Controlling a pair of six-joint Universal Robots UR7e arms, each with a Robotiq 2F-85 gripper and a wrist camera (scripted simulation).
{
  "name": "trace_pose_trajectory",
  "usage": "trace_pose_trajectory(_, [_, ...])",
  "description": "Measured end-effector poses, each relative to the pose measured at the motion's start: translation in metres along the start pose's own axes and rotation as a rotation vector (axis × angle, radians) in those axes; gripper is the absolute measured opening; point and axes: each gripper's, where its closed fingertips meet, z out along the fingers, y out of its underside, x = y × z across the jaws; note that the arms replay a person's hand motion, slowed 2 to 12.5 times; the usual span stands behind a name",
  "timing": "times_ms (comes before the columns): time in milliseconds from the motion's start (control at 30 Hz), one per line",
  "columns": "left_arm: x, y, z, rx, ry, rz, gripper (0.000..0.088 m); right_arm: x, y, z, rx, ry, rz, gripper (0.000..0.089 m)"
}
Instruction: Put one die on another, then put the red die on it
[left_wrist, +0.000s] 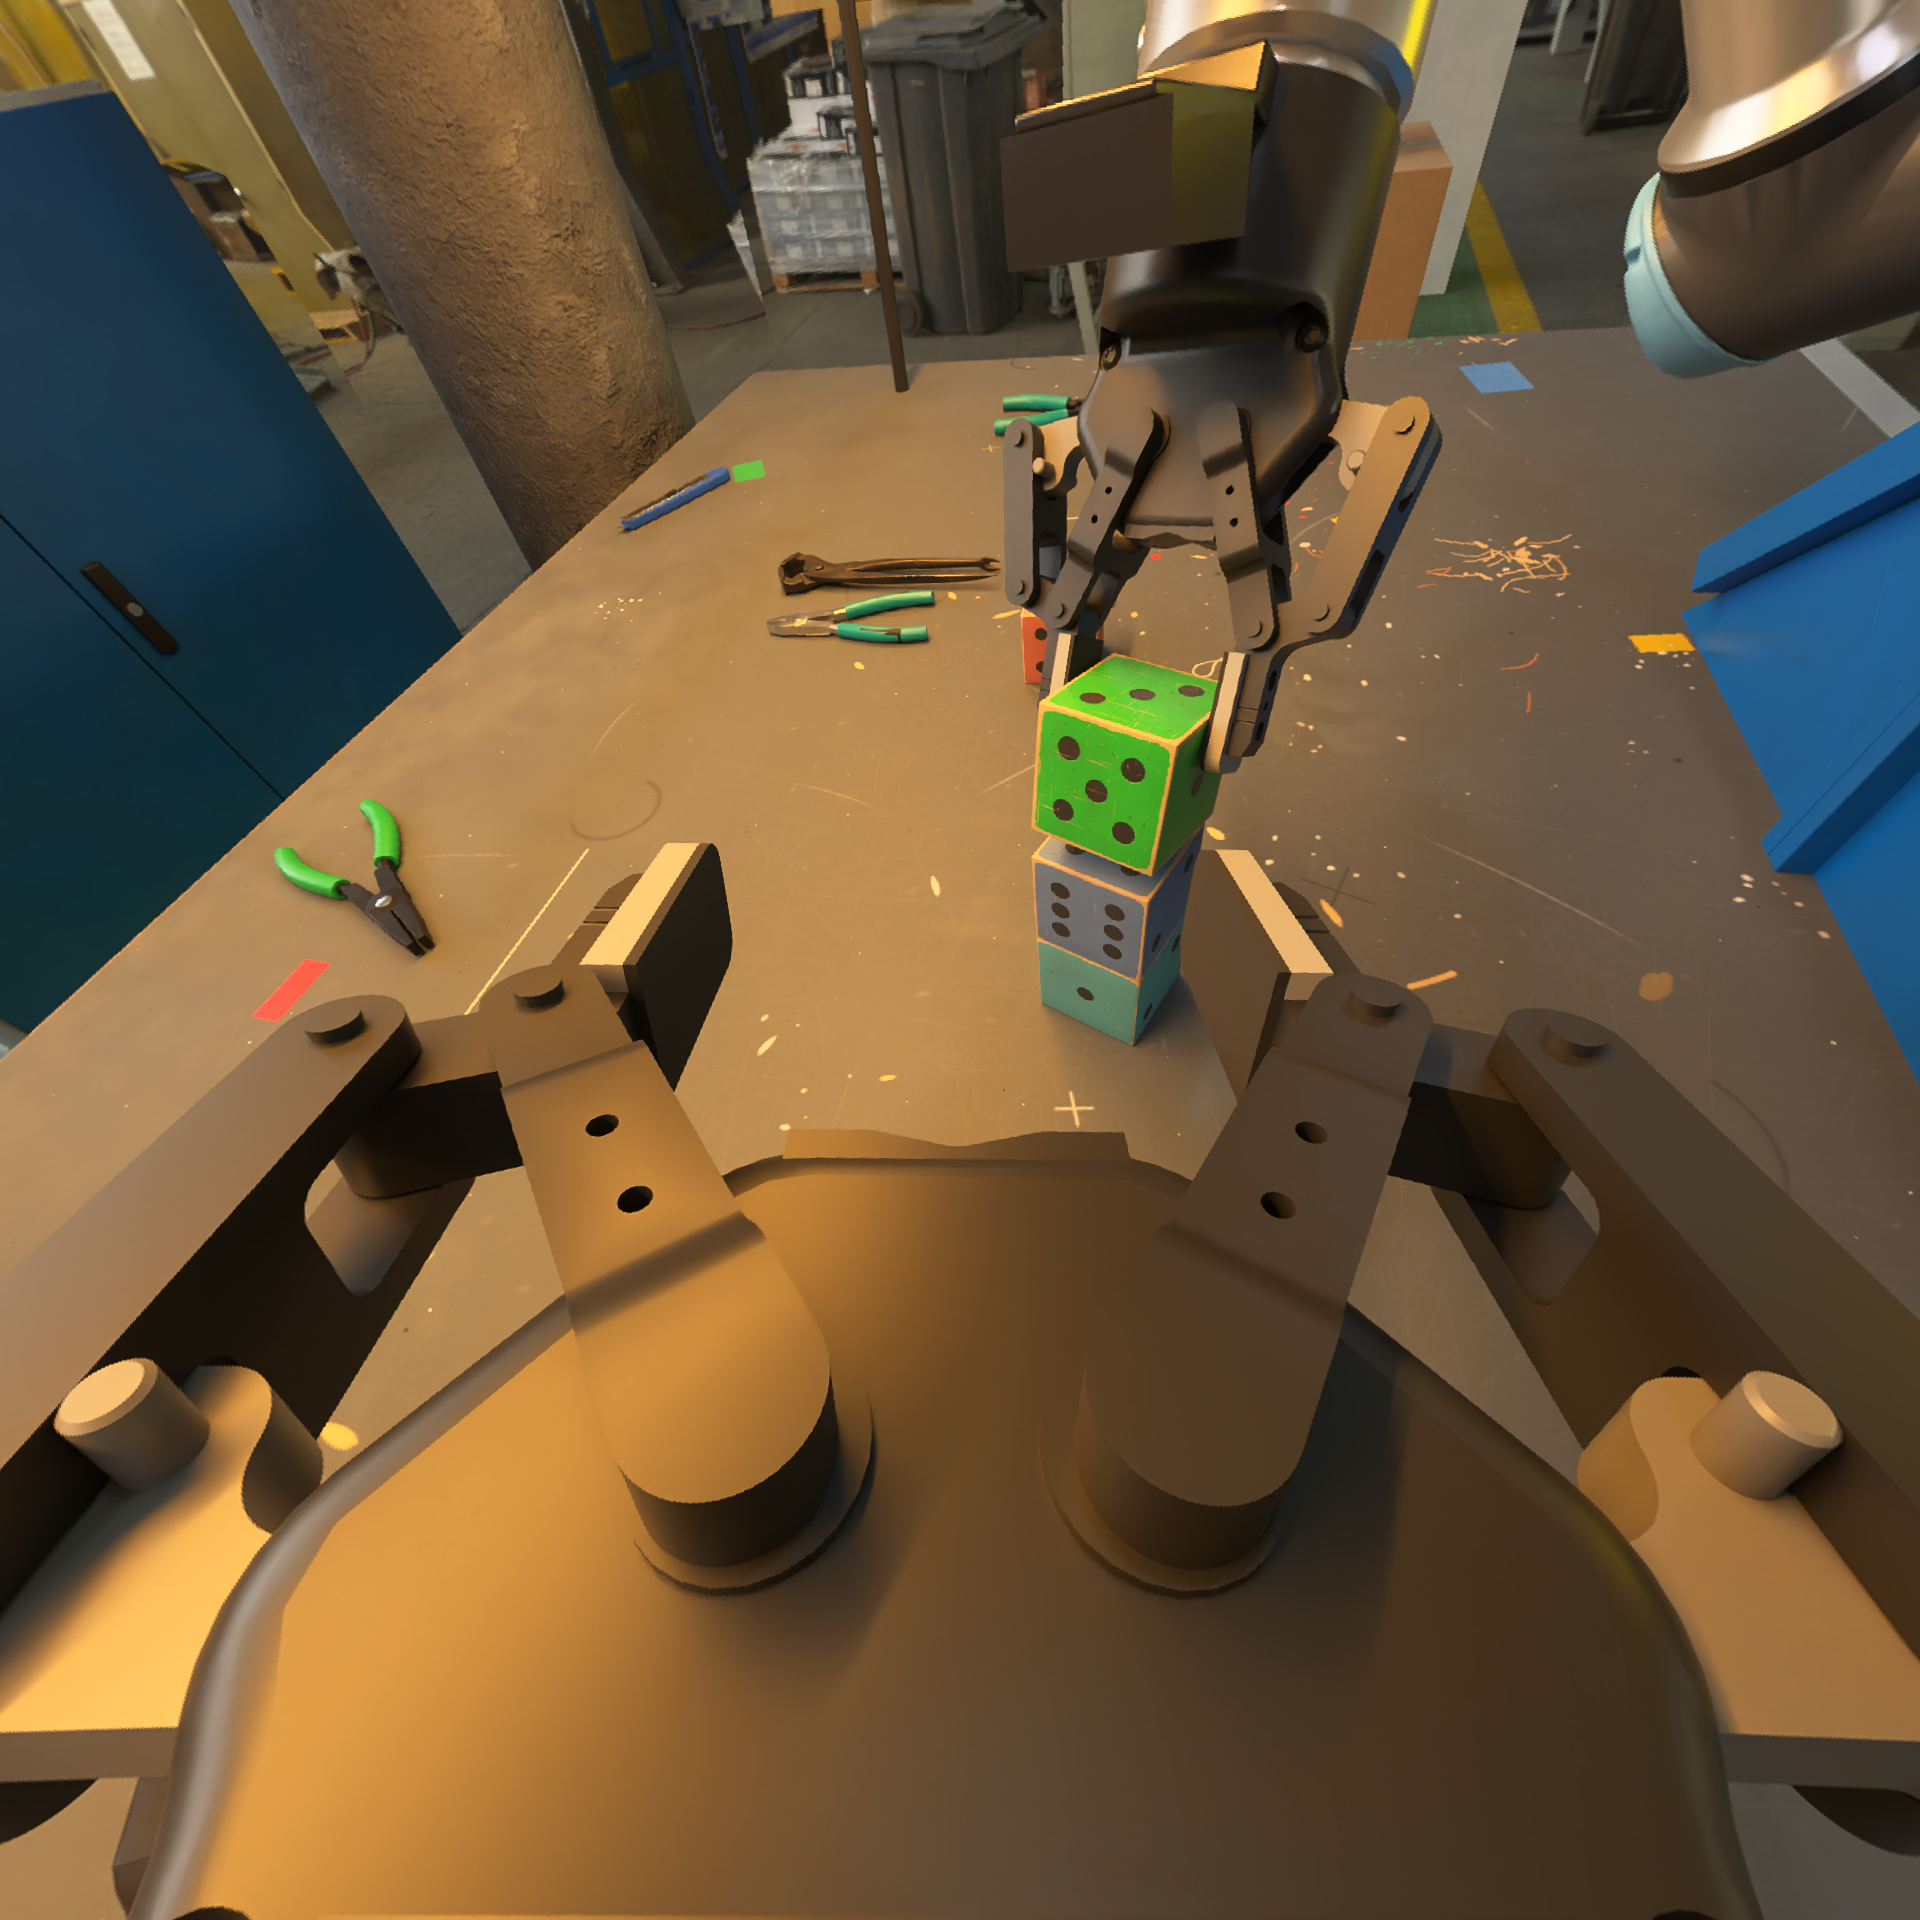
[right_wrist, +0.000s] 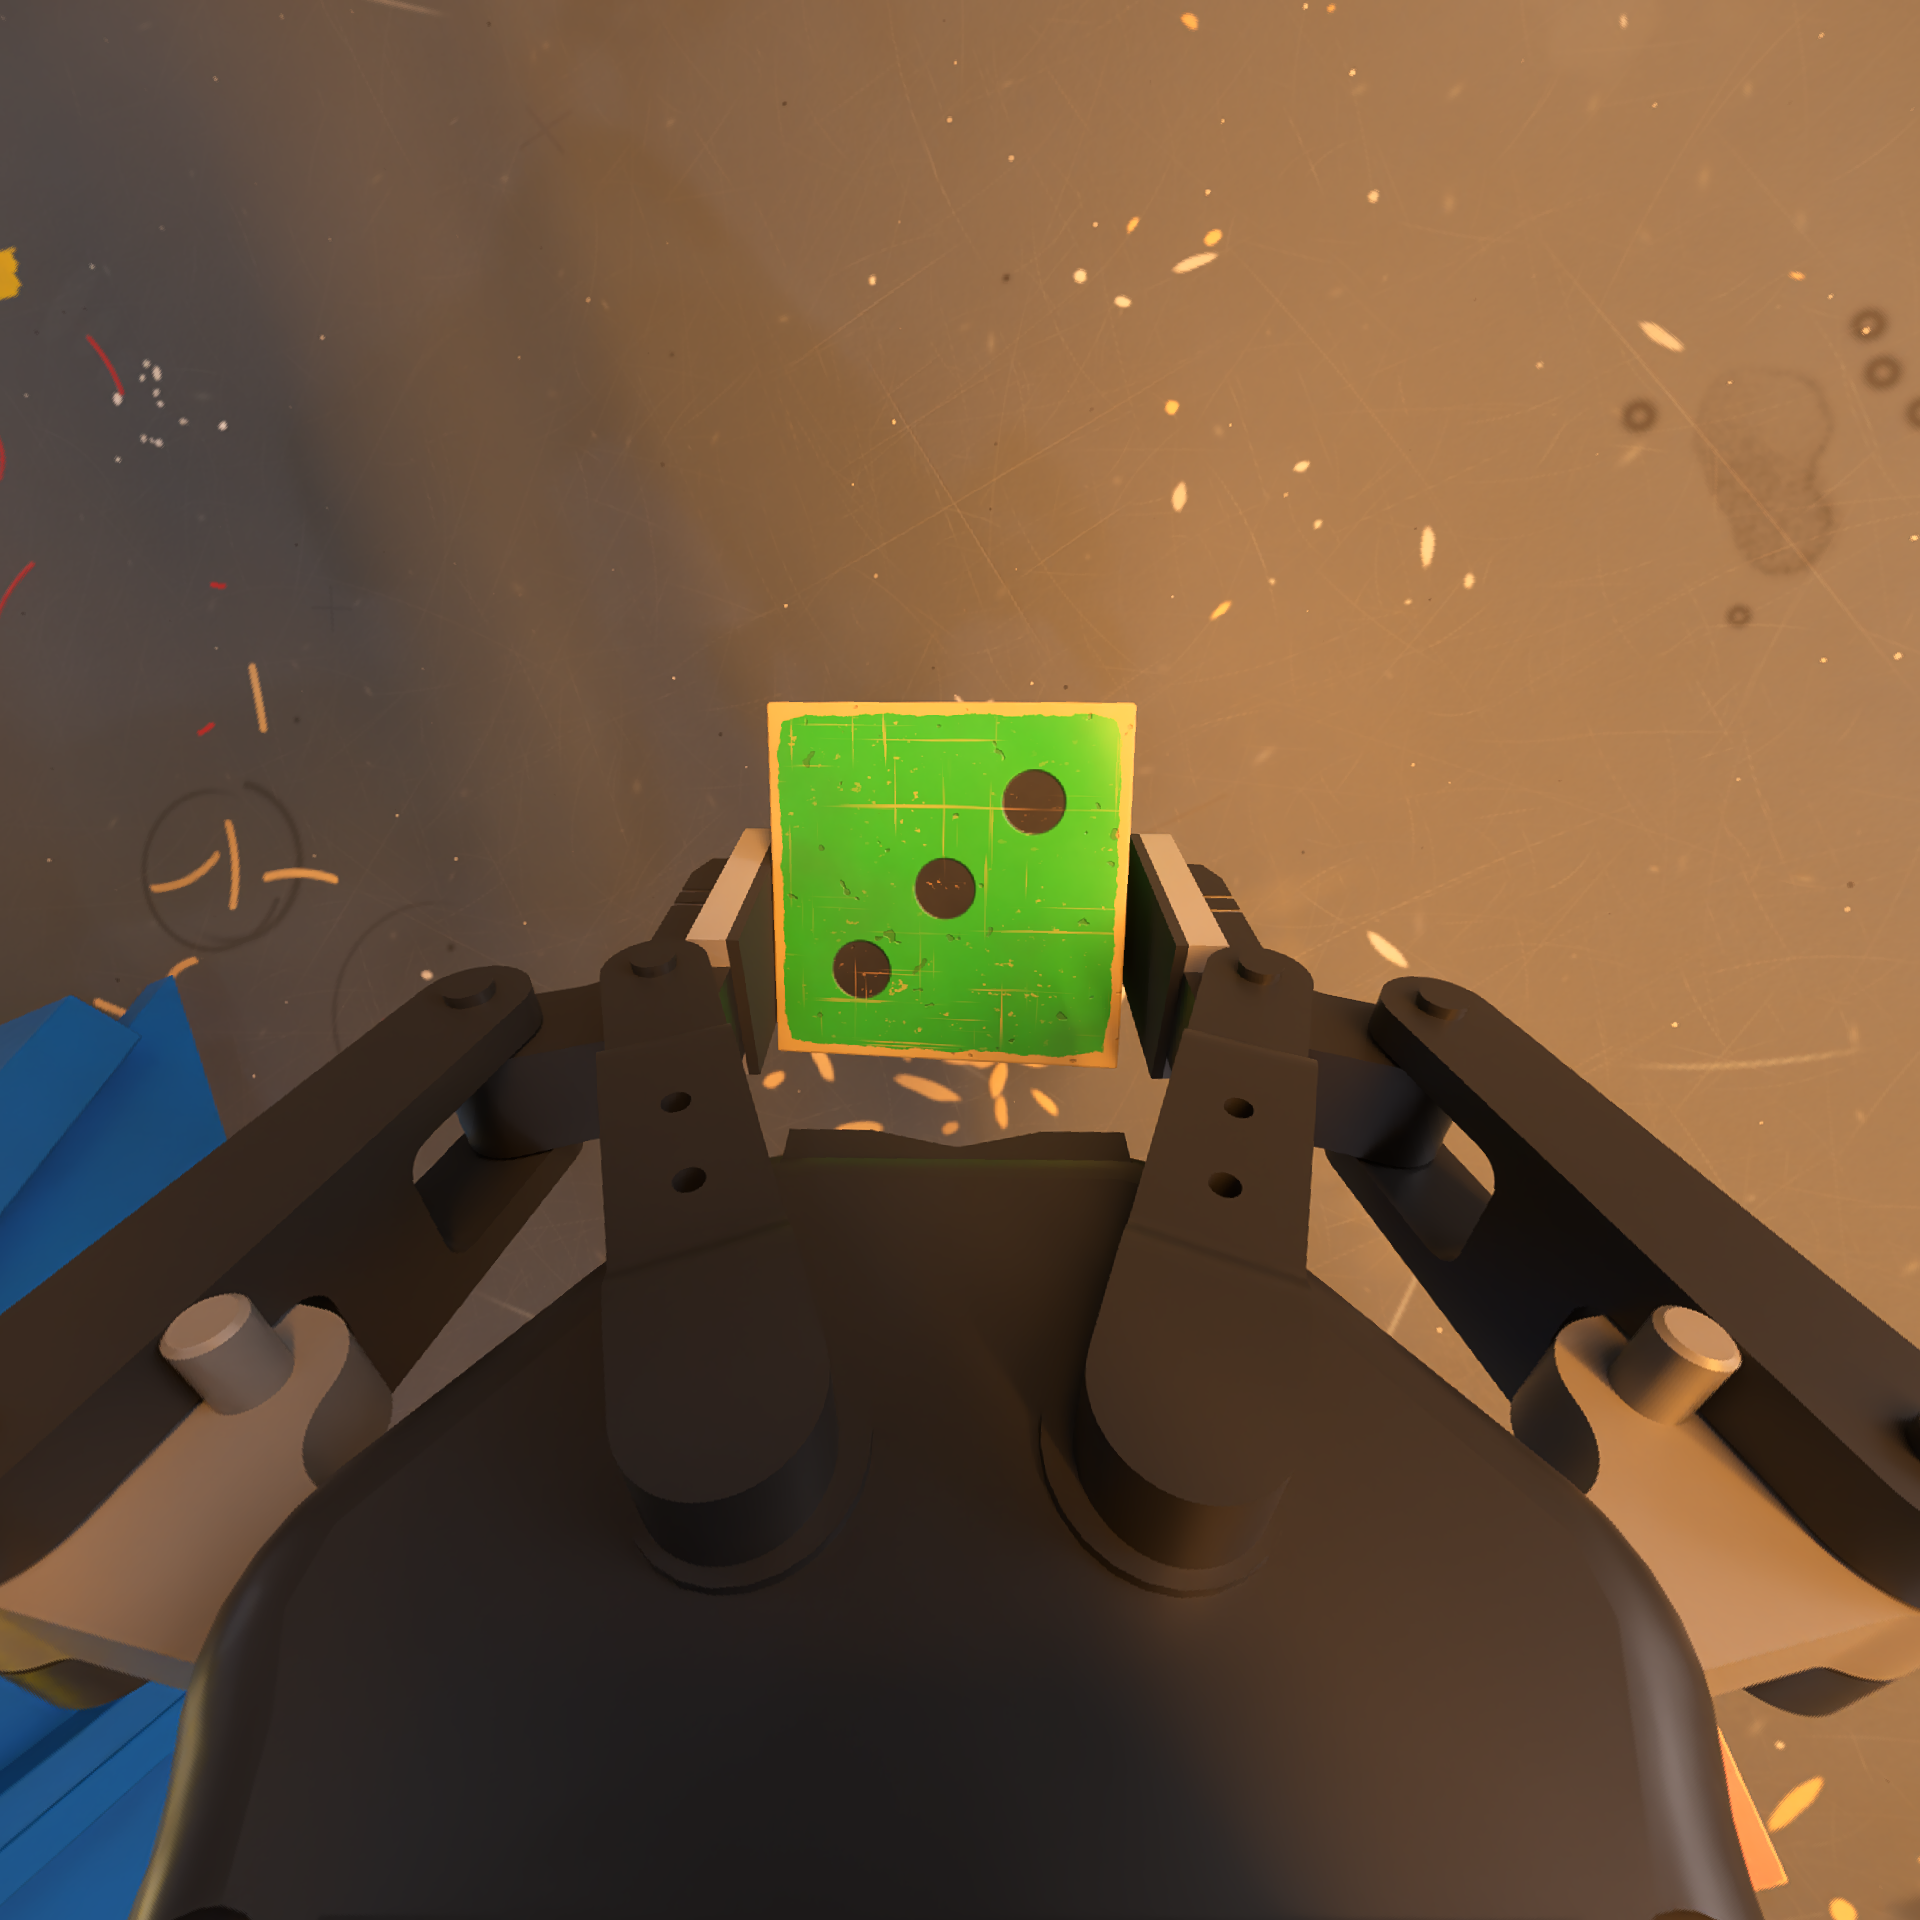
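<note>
So the stack was two high when I looked: a teal die (left_wrist: 1101, 995) on the table (left_wrist: 831, 831), a grey-blue die (left_wrist: 1101, 914) on that, and a bright green die (left_wrist: 1127, 764) held just above it, twisted a bit off square from the two below. All three were chunky wooden cubes with worn paint, pale bare edges and flat black pips. The green one's top face was scratched up, three pips running on the diagonal.

The right gripper (left_wrist: 1143, 691) came straight down over the stack, its fingers (right_wrist: 1153, 935) narrowed onto opposite sides of the green die (right_wrist: 951, 883), pale pads right against the wood. It was actually squeezing, not just touching.

The left gripper (left_wrist: 971, 914) sat back from the stack, fingers spread wide with nothing between them.

The red die (left_wrist: 1036, 646) was on the table right behind the stack, mostly hidden by the right gripper's linkage.

Farther from the stack, on the scuffed, paint-flecked grey surface: green-handled pliers (left_wrist: 358, 878), teal-handled pliers (left_wrist: 852, 621), and dark iron pincers (left_wrist: 883, 569).
</note>
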Motion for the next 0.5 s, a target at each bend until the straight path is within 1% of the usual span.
trace_pose_trajectory(500, [-0.0002,-0.0012,0.0014,0.006,0.005,-0.006,0.0752,0.0005,0.0049,0.0052,-0.033,-0.02,-0.009,0.0545])
